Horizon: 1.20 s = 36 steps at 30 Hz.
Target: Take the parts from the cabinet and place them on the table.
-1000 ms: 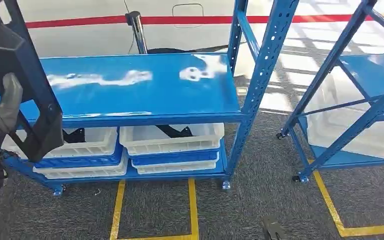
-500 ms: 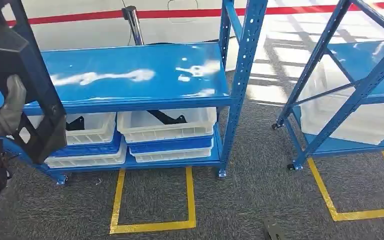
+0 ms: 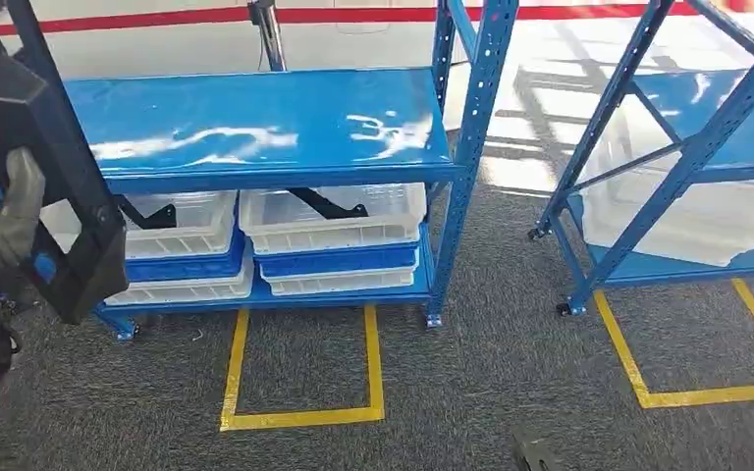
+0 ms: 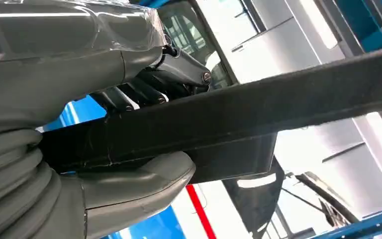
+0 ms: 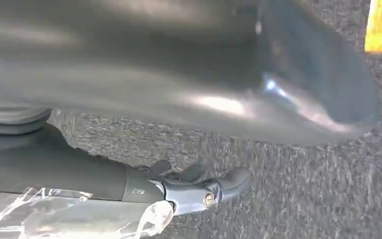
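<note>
The black frame part (image 3: pixel 54 186), a flat piece of dark bars with open gaps, stands tilted at the left edge of the head view, held up in front of the left end of the blue rack (image 3: pixel 265 123). The left hand (image 3: pixel 5 216) grips it: the grey thumb lies across one face of a bar, and in the left wrist view the black frame part (image 4: pixel 258 109) runs as a long beam across the left hand (image 4: pixel 124 124), clamped between the thumb below and the darker fingers (image 4: pixel 179 64) above. The rack's upper shelf is bare blue metal with glare on it. On the lower shelf sit stacked white bins (image 3: pixel 334 221) with blue bins (image 3: pixel 339 260) between them, in two piles side by side; another black part (image 3: pixel 329 206) lies in the top bin of the right pile, and a further dark part (image 3: pixel 147 214) shows in the top bin of the left pile, near the held frame. A second blue rack (image 3: pixel 687 157) stands to the right, well apart, with a white bin (image 3: pixel 687 221) on its lower shelf. Yellow floor lines (image 3: pixel 299 417) mark rectangles on the grey carpet (image 3: pixel 491 373) before each rack. The right hand (image 5: pixel 199 191) hangs above the carpet with nothing in it, fingers loosely apart.
</note>
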Motion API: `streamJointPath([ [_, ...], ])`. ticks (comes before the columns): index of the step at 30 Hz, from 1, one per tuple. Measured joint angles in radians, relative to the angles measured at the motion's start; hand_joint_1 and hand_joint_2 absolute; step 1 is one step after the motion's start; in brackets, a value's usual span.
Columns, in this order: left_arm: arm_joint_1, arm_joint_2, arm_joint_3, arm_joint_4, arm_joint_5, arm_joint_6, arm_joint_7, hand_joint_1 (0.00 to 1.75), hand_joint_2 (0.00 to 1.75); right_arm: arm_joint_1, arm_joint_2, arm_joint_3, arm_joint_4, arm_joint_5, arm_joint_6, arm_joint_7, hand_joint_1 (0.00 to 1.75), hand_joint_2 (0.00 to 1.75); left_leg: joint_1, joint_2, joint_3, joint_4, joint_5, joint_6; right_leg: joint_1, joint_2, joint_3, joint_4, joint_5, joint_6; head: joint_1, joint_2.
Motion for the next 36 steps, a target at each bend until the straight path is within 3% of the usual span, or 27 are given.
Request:
streamJointPath([
  [1,0.001,0.000,0.000,0.000,0.000,0.000,0.000,1.75,1.75,0.000,0.001,0.000,0.000,0.000,0.002,0.000,0.00,0.00,0.002,0.002,-0.014,0.000,0.011,0.011,-0.004,-0.001,-0.017,0.051,-0.064,0.005,0.004,0.000],
  [2,0.002,-0.001,0.000,0.000,0.000,0.000,0.000,1.75,1.75,0.000,0.001,0.000,0.000,-0.001,0.002,0.000,0.00,0.00,0.001,0.001,-0.026,0.000,0.021,0.012,-0.005,-0.002,-0.038,0.127,-0.129,0.010,0.005,0.000],
  [4,0.002,-0.002,0.000,0.000,0.000,0.000,0.000,1.75,1.75,0.001,0.001,0.000,0.000,-0.001,0.002,0.000,0.00,0.00,0.000,0.000,-0.051,0.002,0.042,0.013,-0.006,-0.002,-0.077,0.302,-0.215,0.018,0.005,0.000],
  [5,0.004,-0.002,0.000,0.000,0.000,0.000,0.000,1.75,1.75,0.001,0.001,0.000,0.000,-0.001,0.002,0.000,0.00,0.00,0.000,0.000,-0.063,0.002,0.052,0.012,-0.007,-0.002,-0.079,0.348,-0.212,0.020,0.005,0.000],
  [6,0.007,-0.002,-0.001,0.000,0.000,0.000,0.000,1.75,1.75,0.001,0.001,0.000,0.000,-0.001,0.002,0.000,0.00,0.00,0.000,0.000,-0.074,0.003,0.061,0.011,-0.008,-0.002,-0.061,0.347,-0.188,0.021,0.005,0.000],
  [8,0.012,-0.003,-0.001,0.000,0.000,0.001,0.000,1.75,1.75,0.001,0.002,0.000,0.000,-0.003,0.002,0.000,0.00,0.00,0.000,0.000,-0.094,0.004,0.078,0.006,-0.010,-0.002,0.041,0.219,-0.119,0.018,0.005,0.000],
  [9,0.014,-0.003,-0.001,0.000,0.000,0.002,0.000,1.75,1.75,0.000,0.002,0.000,0.000,-0.003,0.002,0.000,0.00,0.00,0.000,0.000,-0.098,0.005,0.084,0.002,-0.010,-0.001,0.112,0.119,-0.106,0.014,0.005,0.000],
  [10,0.014,-0.003,0.000,0.000,0.000,0.003,0.000,1.75,1.75,-0.001,0.002,0.000,0.000,-0.004,0.002,0.000,0.00,0.00,-0.002,0.001,-0.103,0.006,0.089,-0.003,-0.008,0.000,0.184,0.020,-0.126,0.009,0.005,0.000],
  [11,0.013,-0.003,0.001,0.000,0.001,0.005,0.000,1.75,1.75,-0.001,-0.001,0.000,0.000,-0.004,0.002,-0.002,0.00,0.00,-0.003,0.003,-0.107,0.007,0.097,-0.009,-0.002,0.001,0.207,-0.039,-0.136,0.003,0.004,0.000],
  [13,0.015,-0.003,0.000,0.000,0.002,0.005,-0.001,1.75,1.75,-0.001,0.000,0.001,0.000,-0.006,0.002,-0.003,0.00,0.00,0.001,0.003,-0.113,0.003,0.116,-0.021,0.001,0.002,0.190,-0.030,-0.124,-0.006,0.005,0.000],
  [14,0.016,-0.003,0.000,0.000,0.003,0.006,-0.001,1.75,1.75,-0.001,0.000,0.001,0.000,-0.006,0.002,-0.002,0.00,0.00,0.001,0.003,-0.117,0.003,0.123,-0.028,0.002,0.001,0.184,-0.031,-0.117,-0.017,0.005,0.000],
  [15,0.019,-0.003,0.000,0.001,0.003,0.006,-0.001,1.75,1.75,-0.001,0.002,0.002,0.000,-0.008,0.002,-0.002,0.00,0.00,0.004,0.001,-0.130,0.008,0.114,-0.031,-0.008,-0.006,0.178,-0.037,-0.104,-0.027,0.005,0.000],
  [17,0.021,-0.003,0.001,0.001,0.003,0.006,-0.001,1.75,1.75,0.001,0.002,0.002,0.000,-0.010,0.002,-0.002,0.00,0.00,0.007,-0.002,-0.163,0.111,0.006,-0.042,-0.006,-0.008,0.154,-0.036,-0.084,-0.041,0.003,0.000],
  [19,0.025,-0.003,0.001,0.001,0.003,0.008,-0.001,1.75,1.75,0.001,0.002,0.002,0.000,-0.010,0.002,-0.002,0.00,0.00,0.011,-0.002,-0.214,0.284,-0.091,-0.052,-0.005,-0.009,0.129,-0.035,-0.065,-0.044,0.003,0.000],
  [20,0.029,-0.004,0.001,0.001,0.003,0.009,-0.001,1.75,1.75,0.001,0.002,0.002,0.000,-0.010,0.002,-0.002,0.00,0.00,0.012,-0.002,-0.227,0.351,-0.108,-0.055,-0.005,-0.009,0.115,-0.033,-0.054,-0.043,0.003,0.000],
  [21,0.032,-0.005,0.000,0.001,0.004,0.010,-0.001,1.75,1.75,0.001,0.002,0.003,0.000,-0.011,0.002,-0.002,0.00,0.00,0.013,-0.002,-0.218,0.361,-0.098,-0.056,-0.005,-0.008,0.103,-0.032,-0.046,-0.043,0.003,0.000],
  [22,0.033,-0.005,0.000,0.001,0.005,0.010,-0.001,1.75,1.75,0.001,0.002,0.003,0.000,-0.011,0.002,-0.002,0.00,0.00,0.014,-0.002,-0.183,0.323,-0.066,-0.058,-0.006,-0.008,0.089,-0.030,-0.036,-0.040,0.003,0.000],
  [24,0.031,-0.005,0.001,0.001,0.005,0.011,-0.002,1.75,1.75,0.001,0.003,0.005,0.000,-0.011,0.002,-0.002,0.00,0.00,0.016,-0.002,-0.070,0.152,-0.004,-0.058,-0.007,-0.006,0.065,-0.024,-0.021,-0.031,0.003,0.000],
  [25,0.031,-0.005,0.001,0.001,0.004,0.012,-0.002,1.75,1.75,0.001,0.002,0.005,0.000,-0.012,0.002,-0.001,0.00,0.00,0.017,-0.002,-0.009,0.063,-0.007,-0.056,-0.007,-0.005,0.057,-0.019,-0.015,-0.027,0.003,0.000],
  [26,0.030,-0.005,0.001,0.001,0.003,0.013,-0.003,1.75,1.75,0.001,0.002,0.005,0.000,-0.013,0.002,-0.001,0.00,0.00,0.008,-0.005,0.024,-0.006,-0.027,-0.048,-0.002,-0.004,0.047,-0.014,-0.009,-0.020,0.003,0.000],
  [29,0.031,-0.006,0.002,0.001,0.002,0.016,-0.006,1.75,1.75,0.001,0.002,0.006,0.000,-0.013,0.002,0.000,0.00,0.00,0.004,-0.007,-0.001,0.014,-0.011,-0.029,-0.002,-0.004,0.039,-0.020,0.018,-0.005,0.006,0.000],
  [30,0.033,-0.007,0.002,0.002,0.002,0.016,-0.006,1.75,1.75,0.002,0.000,0.007,0.000,-0.013,0.002,0.000,0.00,0.00,0.012,-0.005,-0.018,0.007,0.002,-0.015,0.001,0.002,0.032,-0.014,0.014,0.002,0.005,0.000],
  [31,0.031,-0.007,0.001,0.002,0.002,0.015,-0.006,1.75,1.75,0.002,0.000,0.008,0.000,-0.013,0.002,0.001,0.00,0.00,0.012,-0.005,-0.022,0.009,0.014,-0.006,-0.003,0.002,0.013,0.015,-0.028,0.008,0.006,0.000],
  [33,0.031,-0.008,0.002,0.002,0.003,0.016,-0.006,1.75,1.75,0.002,0.000,0.009,0.000,-0.013,0.002,0.001,0.00,0.00,0.009,-0.004,-0.045,0.010,0.033,0.006,-0.003,0.001,-0.031,0.156,-0.150,0.016,0.008,0.000],
  [34,0.031,-0.008,0.001,0.002,0.003,0.016,-0.006,1.75,1.75,0.002,0.000,0.009,0.000,-0.013,0.002,0.002,0.00,0.00,0.006,-0.004,-0.056,0.010,0.043,0.009,-0.003,0.001,-0.054,0.242,-0.197,0.019,0.008,0.000],
  [35,0.031,-0.008,0.001,0.002,0.003,0.016,-0.006,1.75,1.75,0.002,0.000,0.010,0.000,-0.013,0.002,0.002,0.00,0.00,0.004,-0.005,-0.069,0.012,0.053,0.009,-0.004,0.001,-0.070,0.317,-0.220,0.021,0.009,0.000],
  [36,0.032,-0.008,0.001,0.002,0.003,0.016,-0.006,1.75,1.75,0.001,0.000,0.010,0.000,-0.013,0.002,0.002,0.00,0.00,0.003,-0.004,-0.081,0.012,0.062,0.009,-0.005,0.000,-0.064,0.340,-0.212,0.021,0.009,0.000],
])
